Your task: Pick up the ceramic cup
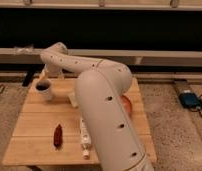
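One gripper: past wooden table far-left edge; open
ceramic cup: upright, unheld, near gripper
risk: sideways approach could topple it

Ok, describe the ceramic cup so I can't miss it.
On the far left corner of the light wooden table, beside the white gripper, stands a small white ceramic cup. Its dark inside and thick rim set it apart from the slim white bottle lying nearer and the orange-red bowl.
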Robot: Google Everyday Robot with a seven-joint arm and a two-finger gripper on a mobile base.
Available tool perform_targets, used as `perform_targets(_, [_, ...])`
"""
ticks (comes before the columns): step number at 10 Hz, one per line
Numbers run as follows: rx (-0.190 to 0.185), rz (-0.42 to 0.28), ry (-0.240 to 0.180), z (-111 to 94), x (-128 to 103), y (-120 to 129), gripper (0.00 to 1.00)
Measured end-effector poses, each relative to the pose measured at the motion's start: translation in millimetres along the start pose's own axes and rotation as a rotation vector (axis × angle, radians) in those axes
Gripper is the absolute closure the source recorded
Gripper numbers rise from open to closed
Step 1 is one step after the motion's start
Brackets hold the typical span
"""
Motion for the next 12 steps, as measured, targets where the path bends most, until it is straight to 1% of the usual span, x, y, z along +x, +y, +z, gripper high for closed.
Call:
perform_targets(6, [0.014, 0.033, 0.046, 18.5, 10.1, -11.7, 0.2])
perform_targets(10, [0.022, 0.023, 0.07, 29.3, 10.6, -11.7, 0.2])
perform_targets(11, [0.025, 0.019, 0.075, 31.2, 10.3, -10.1, 0.22])
perform_targets(12, [0.031, 0.017, 0.08, 33.0, 10.0, -10.6, 0.3])
